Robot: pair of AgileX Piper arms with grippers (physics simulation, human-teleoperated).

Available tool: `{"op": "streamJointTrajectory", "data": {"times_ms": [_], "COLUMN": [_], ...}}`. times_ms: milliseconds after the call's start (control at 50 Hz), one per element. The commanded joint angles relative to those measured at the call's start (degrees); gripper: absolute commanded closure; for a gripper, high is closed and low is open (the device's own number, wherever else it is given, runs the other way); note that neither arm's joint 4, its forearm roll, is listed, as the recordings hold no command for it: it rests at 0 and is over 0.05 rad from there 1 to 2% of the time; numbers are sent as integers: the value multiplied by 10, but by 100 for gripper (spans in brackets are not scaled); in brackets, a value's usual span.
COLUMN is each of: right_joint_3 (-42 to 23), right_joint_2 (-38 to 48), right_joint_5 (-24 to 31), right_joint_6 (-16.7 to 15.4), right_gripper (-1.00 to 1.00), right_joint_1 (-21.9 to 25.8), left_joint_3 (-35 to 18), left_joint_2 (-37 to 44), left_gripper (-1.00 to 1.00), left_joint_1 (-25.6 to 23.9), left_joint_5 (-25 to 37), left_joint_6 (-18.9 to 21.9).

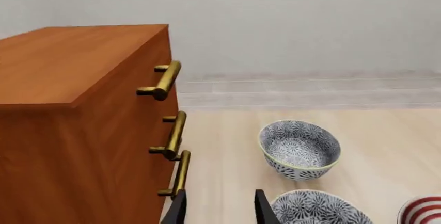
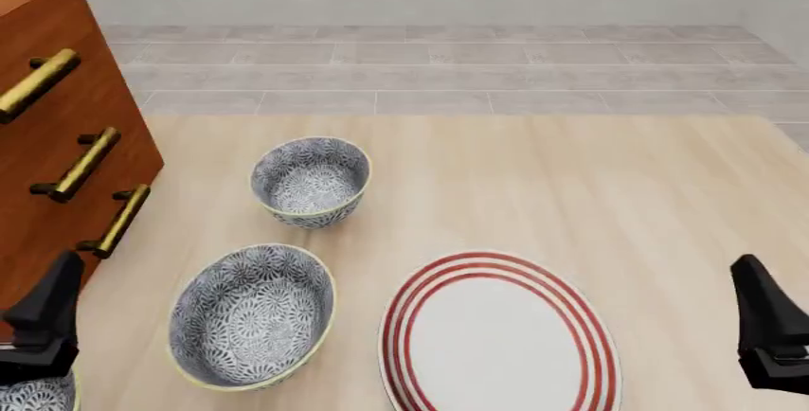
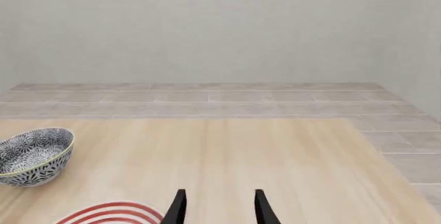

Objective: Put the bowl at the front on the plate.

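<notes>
Looking down at the pale wood-grain table [image 2: 607,193], I take the plate [image 2: 499,335] as my landmark: flat, round, glossy white, three red rings near its rim. The bowl [image 2: 32,394] sits far off its left edge, at the front corner, only a sliver showing under my left claw [image 2: 44,321]. Two more deep, floral blue-and-white bowls, the middle bowl [image 2: 253,316] just left of the plate and the far bowl [image 2: 311,181] behind it, stand apart. A smooth orange-brown cabinet [image 2: 51,146] with brass bar handles [image 2: 79,164] stands further left. Both claws, left and right [image 3: 218,208], gape with nothing between their black fingers. No writing shows.
</notes>
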Motion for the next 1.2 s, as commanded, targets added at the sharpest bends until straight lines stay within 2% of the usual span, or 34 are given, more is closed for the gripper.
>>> {"op": "streamJointTrajectory", "data": {"times_ms": [20, 240, 340, 400, 540, 700, 740, 880, 1020, 1200], "right_joint_3": [-1, -2, -1, 0, -1, -1, -1, -2, -2, -1], "right_joint_2": [3, 7, 4, 5, 5, 4, 4, 3, 7, 8], "right_joint_5": [-2, -3, -1, -2, -2, -2, 0, 2, 0, -2], "right_joint_6": [-2, 2, 4, 5, 10, 8, 7, 2, -3, -4], "right_gripper": [-100, -100, -100, -100, -100, -100, -100, -100, -100, -100], "right_joint_1": [2, 5, 4, 3, 3, 5, 5, 6, 8, 7], "left_joint_3": [-3, -7, -30, -43, -114, -180, -208, -258, -314, -362], "left_joint_2": [-51, -56, -55, -53, -57, -57, -57, -56, 20, 84], "left_gripper": [-100, -100, -100, -100, -100, -100, -100, -100, -100, -100], "left_joint_1": [-11, -13, -20, -6, -4, -14, -17, -26, -9, 15], "left_joint_5": [31, 37, 54, 73, 156, 252, 288, 396, 461, 507], "left_joint_6": [-18, -18, -18, 7, 34, 30, 45, 23, 15, 54]}}
